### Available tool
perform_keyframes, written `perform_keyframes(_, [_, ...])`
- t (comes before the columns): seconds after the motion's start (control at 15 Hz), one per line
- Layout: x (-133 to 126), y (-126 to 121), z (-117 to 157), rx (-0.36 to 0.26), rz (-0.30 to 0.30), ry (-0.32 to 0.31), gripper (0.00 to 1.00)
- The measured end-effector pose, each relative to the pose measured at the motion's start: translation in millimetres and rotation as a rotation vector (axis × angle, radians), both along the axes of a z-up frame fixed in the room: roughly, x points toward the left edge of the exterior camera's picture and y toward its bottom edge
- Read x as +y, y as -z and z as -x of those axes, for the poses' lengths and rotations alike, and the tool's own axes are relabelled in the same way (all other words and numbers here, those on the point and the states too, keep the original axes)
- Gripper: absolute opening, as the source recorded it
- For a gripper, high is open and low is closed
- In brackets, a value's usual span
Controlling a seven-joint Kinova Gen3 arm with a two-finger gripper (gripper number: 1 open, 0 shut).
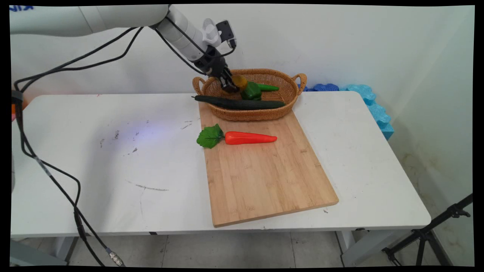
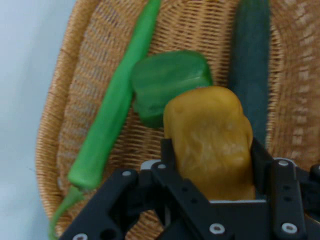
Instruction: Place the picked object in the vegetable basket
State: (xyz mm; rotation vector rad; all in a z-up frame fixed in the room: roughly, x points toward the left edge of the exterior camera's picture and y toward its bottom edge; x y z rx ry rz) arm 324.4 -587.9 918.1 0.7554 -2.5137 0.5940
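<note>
While a lumpy, yellowish-brown potato (image 2: 210, 140) sits clamped between its two black fingers, the gripper (image 1: 231, 85) slants down from the upper left over the left end of a wicker basket (image 1: 289, 96). Potato is above the basket's inside, just beside a green bell pepper (image 2: 167, 80), with a long green chili (image 2: 112, 110) and a dark cucumber (image 1: 242, 103) nearby.

Arm: enters from 10 o'clock, slanting down toward 4 o'clock.
Gripper (image 1: 231, 86): pointing down, fingers (image 2: 260, 160) clamped on a yellow-brown piece.
</note>
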Motion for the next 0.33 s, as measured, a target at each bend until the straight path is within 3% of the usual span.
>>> perform_keyframes(0.13, [-10.0, 3.3, -5.3, -0.012, 0.007, -0.001, 0.0])
perform_keyframes(0.2, [-14.9, 4.8, -7.5, -0.017, 0.011, -0.001, 1.0])
perform_keyframes(0.33, [-21.6, 7.0, -11.2, -0.026, 0.016, 0.001, 1.0])
